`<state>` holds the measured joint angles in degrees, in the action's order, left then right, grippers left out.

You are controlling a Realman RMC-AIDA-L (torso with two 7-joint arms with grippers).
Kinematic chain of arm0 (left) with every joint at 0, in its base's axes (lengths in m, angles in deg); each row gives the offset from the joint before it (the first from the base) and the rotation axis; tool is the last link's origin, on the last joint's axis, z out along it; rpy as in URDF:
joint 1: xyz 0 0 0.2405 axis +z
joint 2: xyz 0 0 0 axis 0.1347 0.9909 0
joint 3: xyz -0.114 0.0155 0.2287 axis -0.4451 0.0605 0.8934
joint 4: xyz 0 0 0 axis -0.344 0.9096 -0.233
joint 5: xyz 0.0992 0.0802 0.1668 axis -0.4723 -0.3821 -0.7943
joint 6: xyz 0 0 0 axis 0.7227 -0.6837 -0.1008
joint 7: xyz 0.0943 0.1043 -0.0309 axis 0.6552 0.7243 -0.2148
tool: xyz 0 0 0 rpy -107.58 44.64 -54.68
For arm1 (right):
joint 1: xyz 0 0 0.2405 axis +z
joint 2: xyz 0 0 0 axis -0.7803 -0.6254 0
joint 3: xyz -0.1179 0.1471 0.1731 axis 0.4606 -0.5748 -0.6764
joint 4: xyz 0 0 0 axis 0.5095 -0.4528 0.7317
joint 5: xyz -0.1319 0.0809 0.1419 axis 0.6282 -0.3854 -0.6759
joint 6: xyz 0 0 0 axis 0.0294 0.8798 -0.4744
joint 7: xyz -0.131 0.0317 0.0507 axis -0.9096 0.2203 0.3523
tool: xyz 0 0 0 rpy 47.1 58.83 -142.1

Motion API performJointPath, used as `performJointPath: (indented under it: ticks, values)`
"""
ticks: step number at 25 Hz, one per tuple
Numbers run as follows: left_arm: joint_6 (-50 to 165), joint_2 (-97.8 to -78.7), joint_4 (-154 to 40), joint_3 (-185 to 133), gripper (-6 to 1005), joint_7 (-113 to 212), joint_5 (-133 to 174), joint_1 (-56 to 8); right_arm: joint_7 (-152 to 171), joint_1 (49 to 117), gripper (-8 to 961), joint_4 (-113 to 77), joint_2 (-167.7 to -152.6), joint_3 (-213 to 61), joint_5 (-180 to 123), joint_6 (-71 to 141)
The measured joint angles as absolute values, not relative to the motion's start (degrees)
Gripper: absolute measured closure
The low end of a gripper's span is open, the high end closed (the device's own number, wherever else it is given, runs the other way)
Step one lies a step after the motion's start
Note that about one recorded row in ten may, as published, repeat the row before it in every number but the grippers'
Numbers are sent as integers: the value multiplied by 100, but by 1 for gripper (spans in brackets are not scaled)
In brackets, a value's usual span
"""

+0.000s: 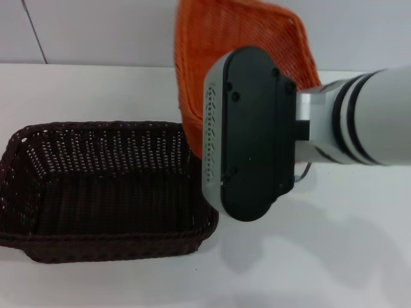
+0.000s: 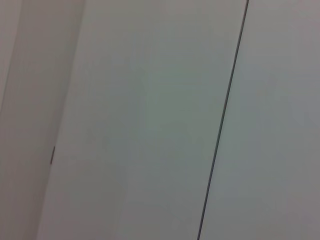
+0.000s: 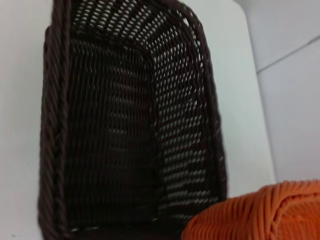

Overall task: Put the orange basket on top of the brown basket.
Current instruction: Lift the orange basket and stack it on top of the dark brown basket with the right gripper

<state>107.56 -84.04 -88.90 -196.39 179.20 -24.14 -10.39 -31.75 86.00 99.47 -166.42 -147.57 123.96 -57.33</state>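
At the near left of the white table (image 1: 334, 269): the brown basket (image 1: 109, 247), standing flat, mouth up, nothing inside. Just beside its right rim and above table level, the right gripper (image 1: 247, 135), seen from above only as a black housing. Clenched, most likely on something. Behind that housing, the orange basket (image 1: 244, 25): raised off the table, tipped steeply, hollow toward the head camera, near edge lost behind the gripper. Probably carried by that edge, though not confirmed. In the right wrist view, shows as a braided orange rim close to the lens, with the brown basket beyond. Looks light, fairly stiff, a little springy in the openwork sides, not fragile. Likely droops or swings when taken by one side only. Best taken at the braided rim, near the middle of a side, to hang level. Needs levelling before lowering onto the brown rim. Left gripper nowhere in view; only a plain wall panel (image 2: 150, 125) with a dark seam before its wrist camera.
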Motion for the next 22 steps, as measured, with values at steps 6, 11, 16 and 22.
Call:
performJointPath:
  ticks: [6,11,16,22]
  values:
    - [10755,-8405,-8891,-19639,486,17920,-2414,-1048,-3981,8695,780,10188,-16629,-14835,12392,-5722]
    - [10756,-8400,-8834,-19639,486,17920,-2414,-1064,-5093,8736,780,10185,-16625,-14959,11766,-5405]
    - [10762,-8394,-8742,-19639,486,17920,-2414,-1097,-6638,8560,780,10084,-16626,-15354,10623,-4774]
    - [10763,-8391,-8635,-19638,486,17920,-2334,-1118,-8030,8384,780,9758,-16639,-15744,9454,-4519]
